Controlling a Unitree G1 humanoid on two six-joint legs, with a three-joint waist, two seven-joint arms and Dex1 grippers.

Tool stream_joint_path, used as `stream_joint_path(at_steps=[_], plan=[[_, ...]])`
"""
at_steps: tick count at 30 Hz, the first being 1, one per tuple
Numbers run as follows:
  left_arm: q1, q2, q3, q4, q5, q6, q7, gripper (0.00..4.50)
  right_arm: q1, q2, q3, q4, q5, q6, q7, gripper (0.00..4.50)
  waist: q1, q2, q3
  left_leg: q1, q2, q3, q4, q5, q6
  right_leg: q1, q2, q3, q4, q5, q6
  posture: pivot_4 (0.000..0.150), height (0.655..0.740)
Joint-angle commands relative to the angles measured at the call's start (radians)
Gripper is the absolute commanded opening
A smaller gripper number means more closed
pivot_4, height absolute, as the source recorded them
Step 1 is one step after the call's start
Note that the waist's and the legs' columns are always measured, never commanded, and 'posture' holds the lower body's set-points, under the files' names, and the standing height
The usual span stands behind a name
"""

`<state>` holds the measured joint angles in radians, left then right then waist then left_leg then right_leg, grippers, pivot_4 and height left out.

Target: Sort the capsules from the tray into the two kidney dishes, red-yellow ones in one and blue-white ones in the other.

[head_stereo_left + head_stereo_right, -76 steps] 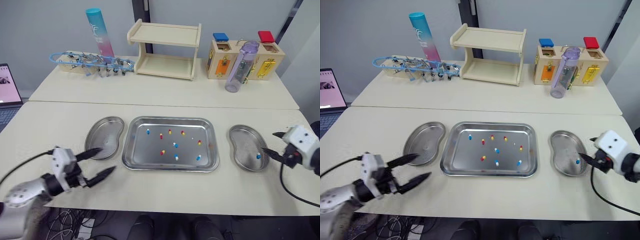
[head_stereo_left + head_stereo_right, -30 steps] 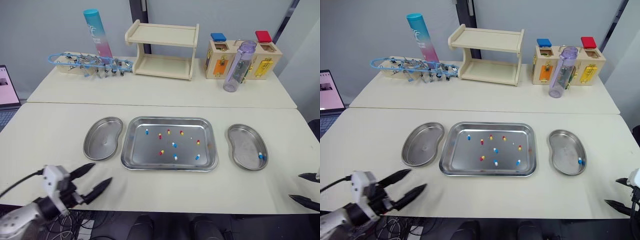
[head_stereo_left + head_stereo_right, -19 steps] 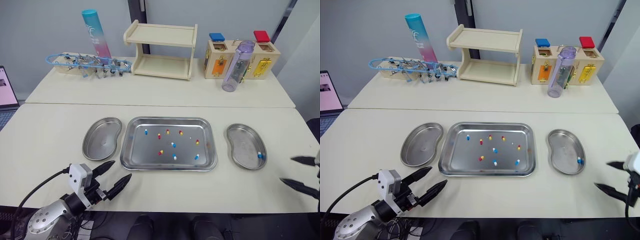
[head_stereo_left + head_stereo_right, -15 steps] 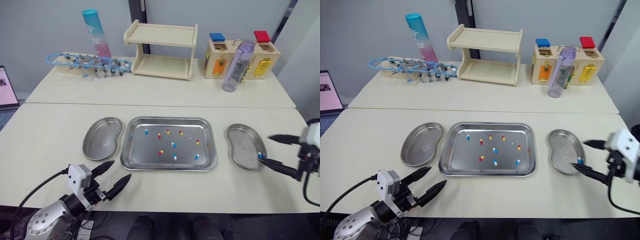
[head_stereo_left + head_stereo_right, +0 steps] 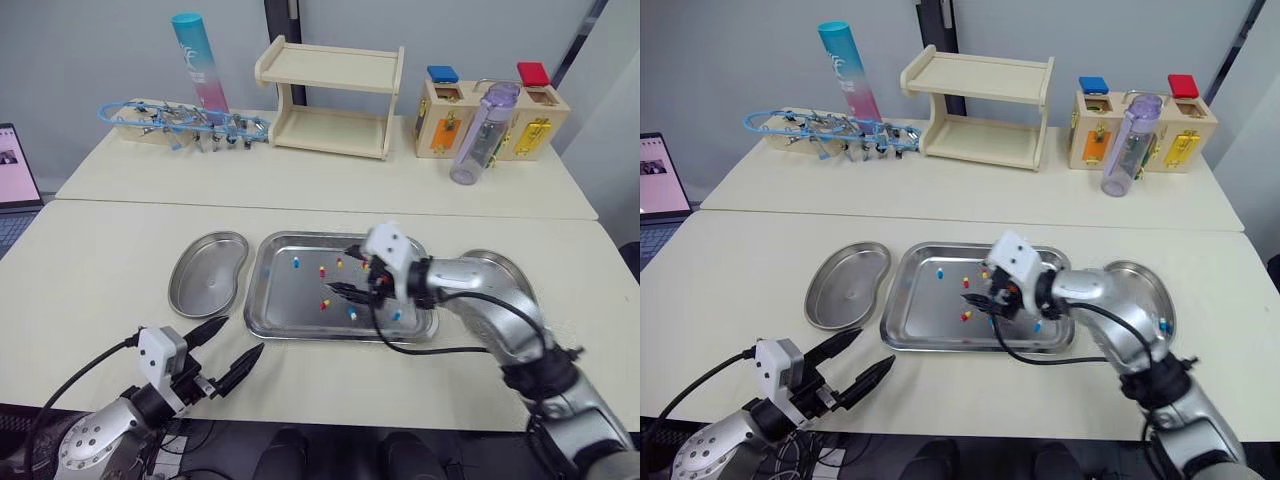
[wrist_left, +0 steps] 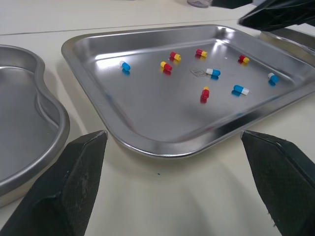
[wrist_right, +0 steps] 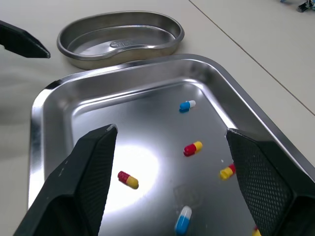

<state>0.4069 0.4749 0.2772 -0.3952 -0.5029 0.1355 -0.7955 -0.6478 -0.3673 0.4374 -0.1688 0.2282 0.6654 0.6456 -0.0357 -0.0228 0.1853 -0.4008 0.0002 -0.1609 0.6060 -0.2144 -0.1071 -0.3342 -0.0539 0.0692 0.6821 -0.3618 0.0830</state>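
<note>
Your right gripper [image 5: 340, 270] hangs jaws apart over the shiny rectangular steel tray [image 6: 147, 108], apparently to straddle one of the small two-colour capsules [image 7: 193, 147] scattered inside, while your left gripper [image 5: 243, 335] idles wide open at the tray's 7 o'clock, clear.

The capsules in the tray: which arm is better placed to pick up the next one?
Right. The right gripper hovers open over the tray, just above the capsules. The left gripper, also open, is near the front edge of the table, short of the tray.
</note>
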Motion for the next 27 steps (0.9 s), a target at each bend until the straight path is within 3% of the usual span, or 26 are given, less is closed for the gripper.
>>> stream_joint_path(at_steps=[1, 15, 25, 27], plan=[[-0.004, 0.000, 0.000, -0.035, 0.001, -0.023, 0.005, 4.50, -0.060, 0.073, 0.042, 0.108, -0.088, -0.065, -0.036, 3.91, -0.003, 0.000, 0.000, 0.000, 0.000, 0.000, 0.000, 0.000, 0.000, 0.000, 0.000, 0.000, 0.000, 0.000, 0.000, 0.150, 0.7400], [-0.024, 0.002, 0.017, 0.040, 0.018, -0.089, -0.002, 4.50, -0.261, 0.380, 0.008, 0.695, -0.229, -0.247, -0.119, 3.91, -0.023, 0.001, 0.001, 0.001, 0.000, 0.000, 0.000, 0.000, 0.000, -0.003, 0.000, 0.000, 0.001, 0.000, 0.000, 0.150, 0.7400], [-0.035, 0.003, -0.019, -0.010, 0.024, -0.050, 0.039, 4.50, -0.305, 0.465, -0.029, 0.876, -0.272, -0.320, -0.120, 3.91, -0.027, 0.002, 0.001, 0.001, 0.000, 0.000, -0.001, 0.000, 0.000, -0.004, 0.000, 0.000, 0.002, 0.000, 0.000, 0.150, 0.7400], [-0.035, 0.002, -0.025, -0.020, 0.026, -0.042, 0.048, 4.50, -0.310, 0.477, -0.031, 0.894, -0.282, -0.330, -0.120, 3.54, -0.027, 0.002, 0.001, 0.001, 0.000, 0.000, -0.001, 0.000, 0.000, -0.005, 0.000, 0.001, 0.002, 0.000, 0.000, 0.150, 0.7400]])
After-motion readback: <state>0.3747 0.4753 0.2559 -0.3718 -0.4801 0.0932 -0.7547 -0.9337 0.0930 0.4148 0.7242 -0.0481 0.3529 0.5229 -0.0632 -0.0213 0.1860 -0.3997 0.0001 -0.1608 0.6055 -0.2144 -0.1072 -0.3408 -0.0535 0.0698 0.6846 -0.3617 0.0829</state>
